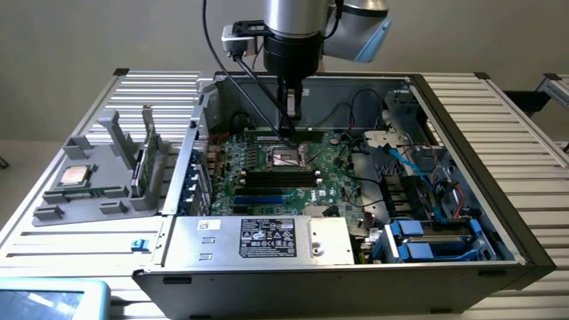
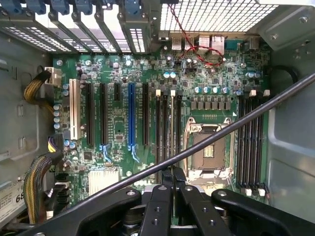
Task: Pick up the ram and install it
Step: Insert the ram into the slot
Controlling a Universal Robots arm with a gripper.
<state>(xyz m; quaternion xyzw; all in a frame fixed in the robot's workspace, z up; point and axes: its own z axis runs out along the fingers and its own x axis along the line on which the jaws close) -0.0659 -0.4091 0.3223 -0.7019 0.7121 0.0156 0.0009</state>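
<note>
In the exterior view the arm reaches down into the open computer case (image 1: 462, 133). My gripper (image 1: 286, 135) hangs just above the green motherboard (image 1: 334, 180), shut on the ram (image 1: 265, 133). The ram is a thin green stick held level and on edge across the fingertips. Below it lie the open processor socket (image 1: 290, 159) and a bank of black memory slots (image 1: 280, 177). In the wrist view the black fingers (image 2: 158, 196) are pressed together at the gripper (image 2: 167, 175), over the memory slots (image 2: 168, 123) beside the socket (image 2: 206, 147). The ram is only a thin dark edge there.
A grey holder (image 1: 53, 215) at the exterior view's left carries a silver processor (image 1: 73, 175) and an upright expansion card (image 1: 148, 155). The power supply (image 1: 258, 238) and blue drive bays (image 1: 427, 241) fill the case front. A black cable (image 2: 231, 129) crosses the wrist view.
</note>
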